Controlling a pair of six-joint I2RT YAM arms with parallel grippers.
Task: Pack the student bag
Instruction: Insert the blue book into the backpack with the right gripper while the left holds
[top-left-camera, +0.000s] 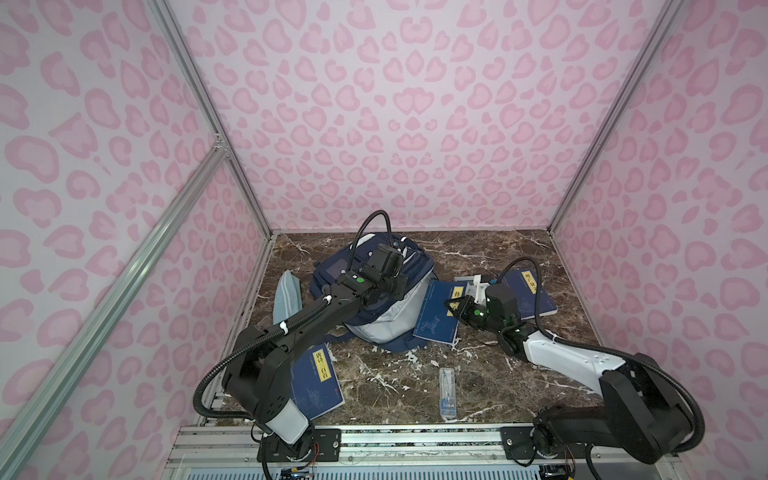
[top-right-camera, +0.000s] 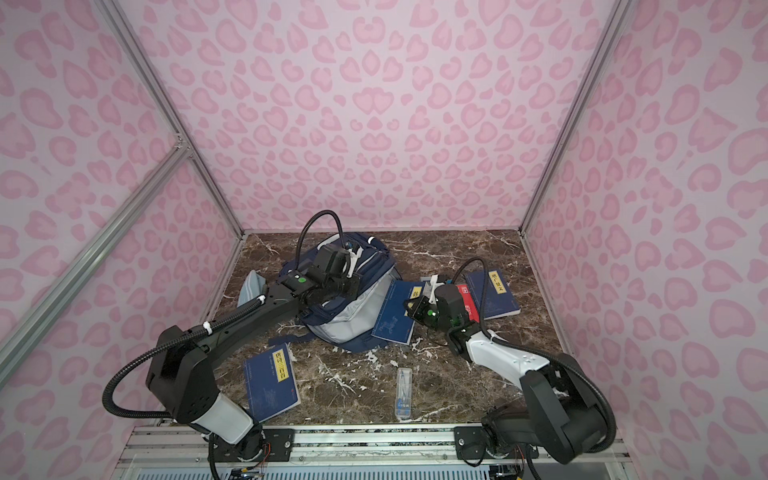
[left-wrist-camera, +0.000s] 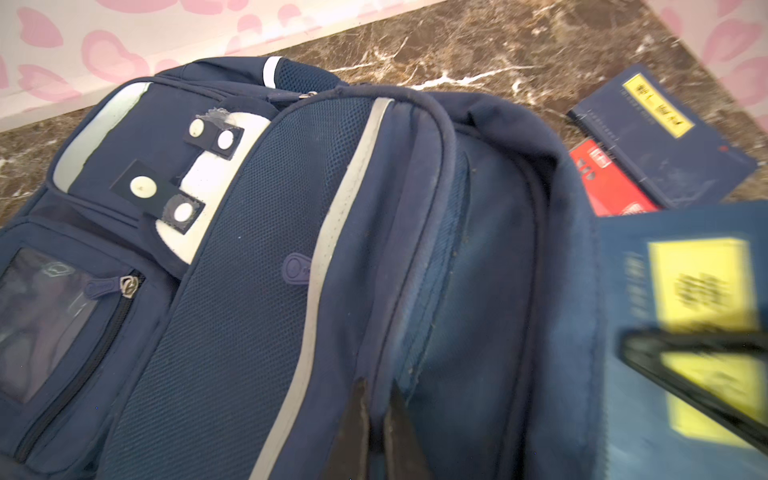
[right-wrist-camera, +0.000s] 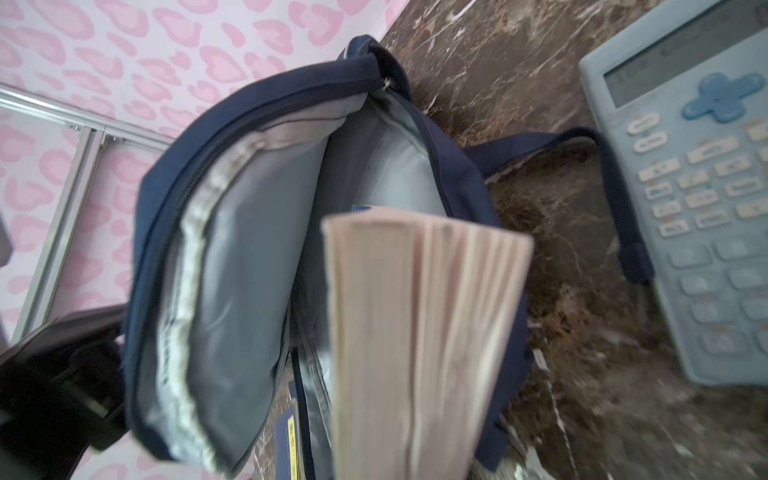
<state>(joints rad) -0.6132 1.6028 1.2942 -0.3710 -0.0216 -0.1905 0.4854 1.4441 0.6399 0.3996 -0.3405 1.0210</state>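
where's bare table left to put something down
Bare marble between the front book and pen case, and in the back right corner behind the far book. Crowded from the bag across to the right gripper and its held book.

Light-blue pouch and clear pen case (well apart) lie on marble tabletop.

A brown marble table held a navy backpack, a light-blue pouch beside it, a blue book and a clear case.
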